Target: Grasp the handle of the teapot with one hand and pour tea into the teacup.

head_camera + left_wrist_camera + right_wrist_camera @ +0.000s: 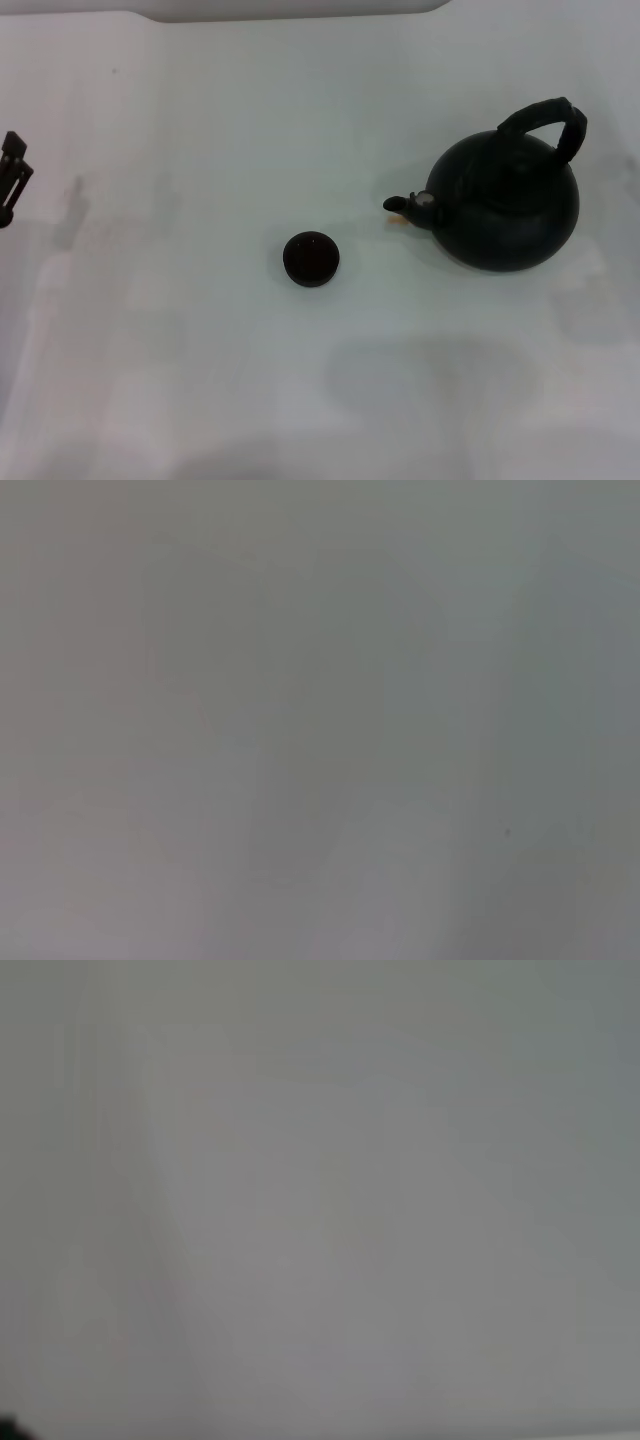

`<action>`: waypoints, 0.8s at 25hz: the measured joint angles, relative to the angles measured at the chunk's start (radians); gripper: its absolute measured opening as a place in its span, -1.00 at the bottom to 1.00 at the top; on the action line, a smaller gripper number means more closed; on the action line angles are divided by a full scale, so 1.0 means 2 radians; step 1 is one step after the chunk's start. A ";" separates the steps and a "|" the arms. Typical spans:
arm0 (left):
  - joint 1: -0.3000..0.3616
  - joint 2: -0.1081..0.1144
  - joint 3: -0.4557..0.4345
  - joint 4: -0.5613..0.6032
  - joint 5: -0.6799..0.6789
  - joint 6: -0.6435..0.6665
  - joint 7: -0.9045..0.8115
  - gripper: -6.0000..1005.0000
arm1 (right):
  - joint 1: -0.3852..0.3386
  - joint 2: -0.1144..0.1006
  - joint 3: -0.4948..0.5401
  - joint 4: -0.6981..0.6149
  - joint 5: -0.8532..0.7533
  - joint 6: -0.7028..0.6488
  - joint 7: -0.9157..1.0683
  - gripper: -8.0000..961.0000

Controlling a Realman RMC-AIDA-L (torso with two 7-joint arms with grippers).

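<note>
The round matte black teapot (508, 205) stands upright at the right of the white table, its short spout (405, 204) pointing left toward the middle. Its thick black arched handle (548, 120) rises over its top, with nothing holding it. The tiny dark teacup (311, 258) sits at the table's middle, left of the spout and apart from it. A small part of my left gripper (12, 178) shows at the far left edge of the head view, far from both. My right gripper is out of view. Both wrist views show only bare pale surface.
The white table (200, 150) spreads across the whole head view. A pale rounded edge (300, 10) runs along the far top. A small orange mark (398, 220) lies under the spout.
</note>
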 joint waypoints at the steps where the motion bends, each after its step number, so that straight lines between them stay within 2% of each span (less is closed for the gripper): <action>1: 0.001 0.000 0.000 0.000 0.000 0.000 0.000 0.77 | 0.005 0.000 0.000 0.006 0.000 0.000 -0.017 0.64; 9: 0.007 -0.001 0.003 0.000 0.001 -0.001 0.000 0.77 | 0.034 -0.002 0.007 0.019 0.001 -0.007 -0.029 0.65; 20: 0.008 -0.002 0.007 -0.001 0.004 0.003 -0.001 0.77 | 0.037 -0.001 0.009 0.028 0.001 -0.039 -0.030 0.64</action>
